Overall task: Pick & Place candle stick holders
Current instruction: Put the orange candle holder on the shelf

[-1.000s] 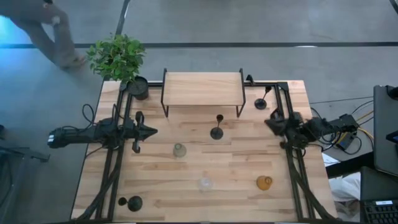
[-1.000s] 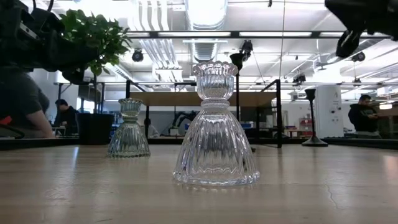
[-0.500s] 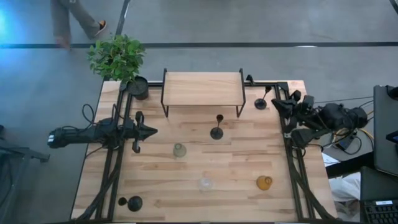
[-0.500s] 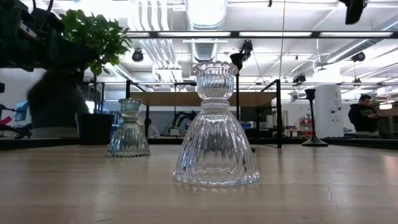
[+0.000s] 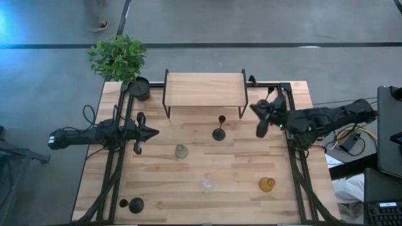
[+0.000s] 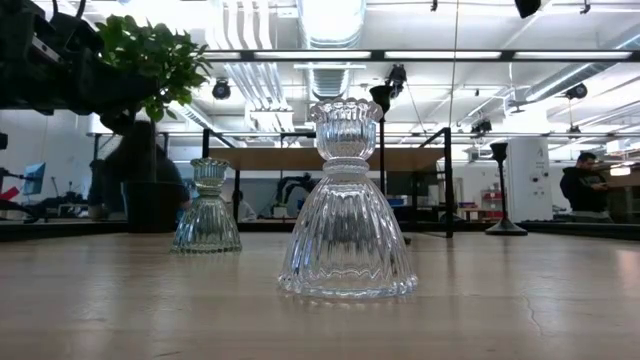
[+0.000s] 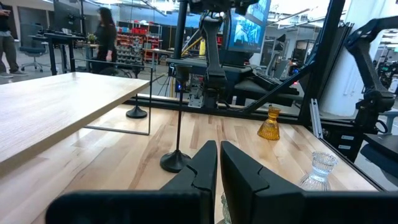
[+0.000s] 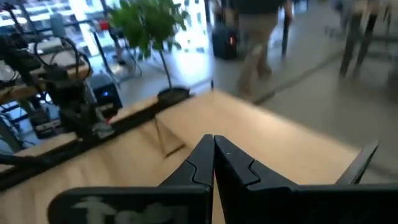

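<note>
Three slim black candle stick holders stand on their disc bases: one mid-table (image 5: pixel 218 129), one at the far right (image 5: pixel 271 91) partly covered by my right arm, one at the near left corner (image 5: pixel 132 204). The olive-green (image 5: pixel 181 151), clear (image 5: pixel 207 186) and amber (image 5: pixel 267 184) glass holders stand on the near half. My left gripper (image 5: pixel 155 132) is shut and empty at the left. My right gripper (image 5: pixel 254 108) is shut and empty, raised above the table by the shelf's right end, to the right of the mid-table black holder.
A wooden shelf on black legs (image 5: pixel 204 90) stands at the far middle. A black plant pot (image 5: pixel 139 88) with a green plant (image 5: pixel 117 58) stands at the far left corner. Black frame rails run along both sides. A person shows beyond the table in the low view (image 6: pixel 135 170).
My right arm has unfolded from the table's right edge and reached toward the left, bringing its gripper above the table by the shelf's right end; it has risen out of the low view. A person has walked past beyond the far edge. The holders have not moved.
</note>
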Robot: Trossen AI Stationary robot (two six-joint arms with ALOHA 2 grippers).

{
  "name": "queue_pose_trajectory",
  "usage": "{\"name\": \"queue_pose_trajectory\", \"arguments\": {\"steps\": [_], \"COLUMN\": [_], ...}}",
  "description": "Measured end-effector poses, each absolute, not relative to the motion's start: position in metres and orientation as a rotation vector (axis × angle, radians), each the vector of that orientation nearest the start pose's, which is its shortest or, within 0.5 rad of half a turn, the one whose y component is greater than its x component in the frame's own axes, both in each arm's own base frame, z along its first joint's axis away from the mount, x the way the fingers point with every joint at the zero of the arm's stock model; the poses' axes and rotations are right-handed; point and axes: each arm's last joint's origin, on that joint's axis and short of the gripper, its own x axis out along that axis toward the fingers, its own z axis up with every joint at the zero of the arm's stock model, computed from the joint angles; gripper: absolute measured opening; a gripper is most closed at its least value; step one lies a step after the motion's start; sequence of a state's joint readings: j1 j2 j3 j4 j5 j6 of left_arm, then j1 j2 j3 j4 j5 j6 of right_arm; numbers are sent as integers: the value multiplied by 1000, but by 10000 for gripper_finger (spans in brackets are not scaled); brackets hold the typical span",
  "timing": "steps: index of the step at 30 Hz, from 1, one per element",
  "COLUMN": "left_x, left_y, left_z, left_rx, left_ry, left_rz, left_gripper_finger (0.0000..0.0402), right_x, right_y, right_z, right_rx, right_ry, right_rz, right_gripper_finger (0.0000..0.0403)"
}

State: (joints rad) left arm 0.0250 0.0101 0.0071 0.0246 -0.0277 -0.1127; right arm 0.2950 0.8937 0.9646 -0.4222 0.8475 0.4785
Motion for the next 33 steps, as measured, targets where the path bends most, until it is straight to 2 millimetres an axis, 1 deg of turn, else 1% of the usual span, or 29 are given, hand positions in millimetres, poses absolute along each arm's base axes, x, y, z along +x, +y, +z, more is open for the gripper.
{"name": "queue_pose_trajectory", "arguments": {"steps": [2, 5, 10, 13, 15, 17, 20, 23, 28, 33], "left_x": [98, 98, 98, 98, 98, 98, 98, 98, 98, 98], "left_y": [3, 3, 3, 3, 3, 3, 3, 3, 3, 3], "left_z": [168, 168, 168, 168, 168, 168, 167, 167, 167, 167], "left_rx": [-113, -113, -113, -113, -113, -113, -113, -113, -113, -113], "left_ry": [-24, -25, -25, -25, -25, -25, -24, -23, -23, -19], "left_rz": [51, 51, 51, 51, 51, 51, 51, 51, 51, 51], "left_gripper_finger": [26, 26, 26, 26, 26, 26, 26, 26, 26, 26], "right_x": [185, 200, 216, 222, 225, 229, 236, 243, 254, 261], "right_y": [39, 50, 71, 84, 92, 98, 103, 107, 113, 116], "right_z": [349, 331, 307, 290, 281, 271, 254, 244, 233, 215], "right_rx": [304, 312, 362, 326, 322, 307, 250, 219, 236, 233], "right_ry": [230, 292, 319, 310, 282, 291, 331, 354, 356, 377], "right_rz": [-600, -650, -682, -726, -759, -769, -781, -792, -813, -844], "right_gripper_finger": [8, 8, 8, 8, 8, 8, 8, 8, 8, 8]}}
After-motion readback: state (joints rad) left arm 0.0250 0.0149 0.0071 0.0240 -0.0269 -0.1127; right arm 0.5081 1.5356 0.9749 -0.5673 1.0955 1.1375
